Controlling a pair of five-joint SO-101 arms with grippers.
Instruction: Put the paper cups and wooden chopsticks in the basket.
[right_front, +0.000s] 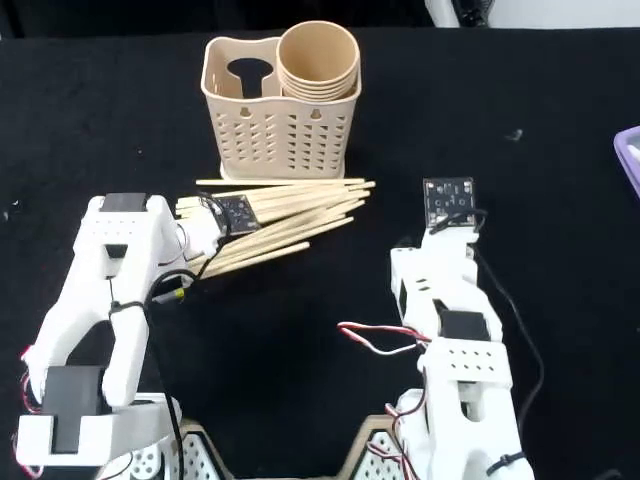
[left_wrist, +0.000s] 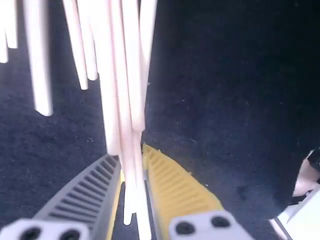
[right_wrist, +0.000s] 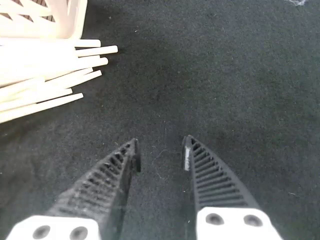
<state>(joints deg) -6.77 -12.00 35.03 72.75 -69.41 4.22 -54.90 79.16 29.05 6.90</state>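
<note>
Basket (right_front: 275, 130): stands upright at the far side of the desk (right_front: 520, 250), ahead of both arms. It has two compartments.

Paper cups (right_front: 318, 60): nested in one stack and seated in the basket's right-hand compartment, rims above the basket wall. The left-hand compartment holds no cups.

Chopsticks (right_front: 290, 215): a loose, fanned bundle lying on the desk just in front of the basket, outside it. The far ends point to the right. The topmost stick lies close along the foot of the basket's front wall.

Left end effector (left_wrist: 131, 162): positioned at the left end of the bundle. Its jaws are closed on chopsticks, which run straight between the grey finger and the yellow finger. It appears to be two or three sticks, but the overlap prevents a firm count. The remaining sticks lie alongside on the desk, ungripped.

Right end effector (right_wrist: 161, 150): sits low over bare desk to the right of the bundle, well apart from the stick ends. Its jaws stand parted with nothing between them.

Purple object (right_front: 630, 160): at the right edge of the desk, cut off by the frame.
</note>
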